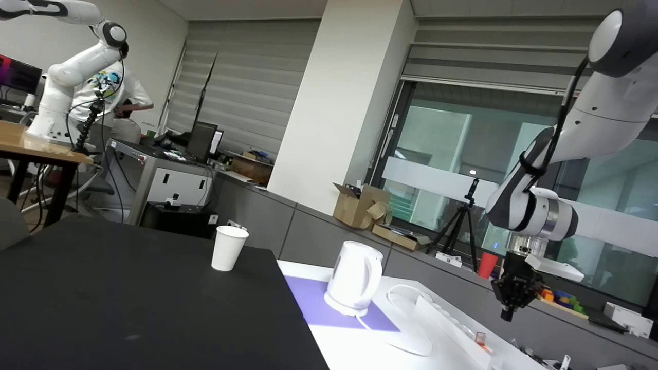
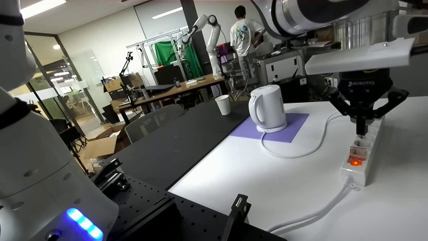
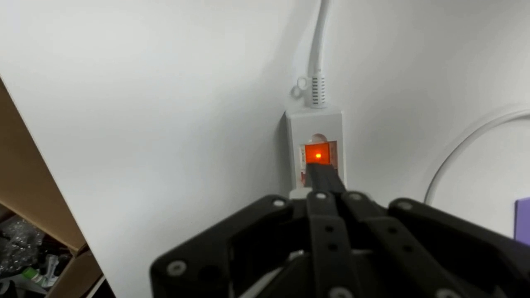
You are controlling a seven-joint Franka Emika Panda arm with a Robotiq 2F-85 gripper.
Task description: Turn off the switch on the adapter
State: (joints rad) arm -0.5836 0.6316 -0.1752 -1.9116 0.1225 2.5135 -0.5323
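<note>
Adapter runs near to far, right side of white desk; lit switch at its near end. Claw points down above it, fingertips together, nothing seen between: probably set narrow as one slim prod, since the job wants pressing, not grasping.

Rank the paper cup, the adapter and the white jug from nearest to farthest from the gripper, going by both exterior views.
1. Adapter: just below the gripper.
2. White jug: on the purple sheet.
3. Paper cup: on the black table, beyond the sheet.
</note>
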